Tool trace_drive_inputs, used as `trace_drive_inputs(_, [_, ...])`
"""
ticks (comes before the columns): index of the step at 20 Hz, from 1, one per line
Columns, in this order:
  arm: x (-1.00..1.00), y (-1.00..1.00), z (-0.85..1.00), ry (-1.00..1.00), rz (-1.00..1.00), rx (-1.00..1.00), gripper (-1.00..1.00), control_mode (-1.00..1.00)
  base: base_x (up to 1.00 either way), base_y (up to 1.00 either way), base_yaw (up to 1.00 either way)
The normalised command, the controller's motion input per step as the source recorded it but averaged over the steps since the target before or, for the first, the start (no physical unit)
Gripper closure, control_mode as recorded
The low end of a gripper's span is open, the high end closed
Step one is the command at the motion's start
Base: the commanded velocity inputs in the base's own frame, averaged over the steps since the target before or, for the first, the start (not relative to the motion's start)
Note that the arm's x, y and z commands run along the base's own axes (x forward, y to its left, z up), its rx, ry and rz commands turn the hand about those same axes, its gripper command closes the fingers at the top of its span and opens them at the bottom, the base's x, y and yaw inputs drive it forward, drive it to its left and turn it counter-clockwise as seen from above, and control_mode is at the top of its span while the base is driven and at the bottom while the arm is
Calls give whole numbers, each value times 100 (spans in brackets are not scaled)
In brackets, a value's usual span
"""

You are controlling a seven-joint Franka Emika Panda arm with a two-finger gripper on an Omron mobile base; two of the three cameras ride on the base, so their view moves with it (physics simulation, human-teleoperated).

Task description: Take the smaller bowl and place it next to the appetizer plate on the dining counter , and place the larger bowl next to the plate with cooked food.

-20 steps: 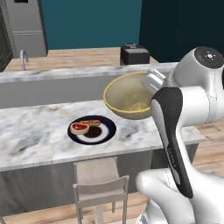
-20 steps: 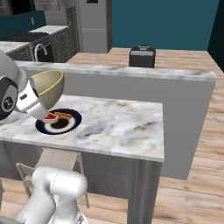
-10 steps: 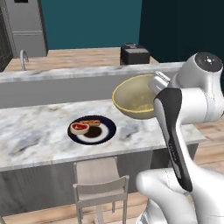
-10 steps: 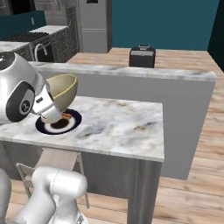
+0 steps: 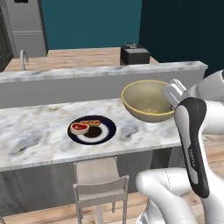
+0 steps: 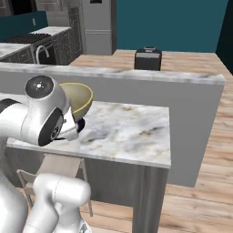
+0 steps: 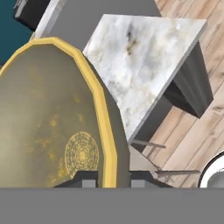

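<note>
Nearest to the base, a pale wooden stool (image 5: 98, 183) stands tucked against the grey base of the dining counter (image 5: 39, 131), just under the dark plate. In the right base view the stool (image 6: 54, 166) is partly behind the arm.

The gripper (image 7: 113, 178) is closed narrow on the golden rim of the larger bowl (image 7: 48, 118): in the hand view one dark finger tip is inside the rim and the other outside, so the rim sits between them. In the left base view the hand meets the right edge of the larger bowl (image 5: 148, 100). The bowl is held over the right part of the marble top, tilted a little; whether its bottom touches the slab I cannot tell. In the right base view the larger bowl (image 6: 78, 98) appears behind the arm's round joint, over the left part of the counter.

To the left of the bowl, apart from it, the plate with cooked food (image 5: 92, 129) lies flat on the dining counter, with red and white pieces on its left side.

Behind the counter rises a grey wall with a marble ledge (image 5: 100, 72). Farther back, on the wooden floor level, stands a dark toaster-like box (image 5: 135, 54), and at far left a curved faucet (image 5: 24, 59) and a grey refrigerator (image 5: 26, 26).
</note>
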Motion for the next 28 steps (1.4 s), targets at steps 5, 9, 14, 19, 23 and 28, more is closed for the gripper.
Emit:
trace_drive_inputs(5, [1,-12,-17,0,0,26,100,-100,0,0,0])
trace_drive_inputs(9, [1,-1,-11,2,-2,9,100,-100,0,0,0])
trace_drive_inputs(14, [28,2,-15,6,-14,-5,100,-100,0,0,0])
trace_drive_inputs(19, [39,3,-23,8,-16,-18,100,-100,0,0,0])
trace_drive_inputs(23, [39,0,-22,8,-13,-16,100,-100,0,0,0])
trace_drive_inputs(28, [29,0,-25,0,-1,-4,100,-100,0,0,0])
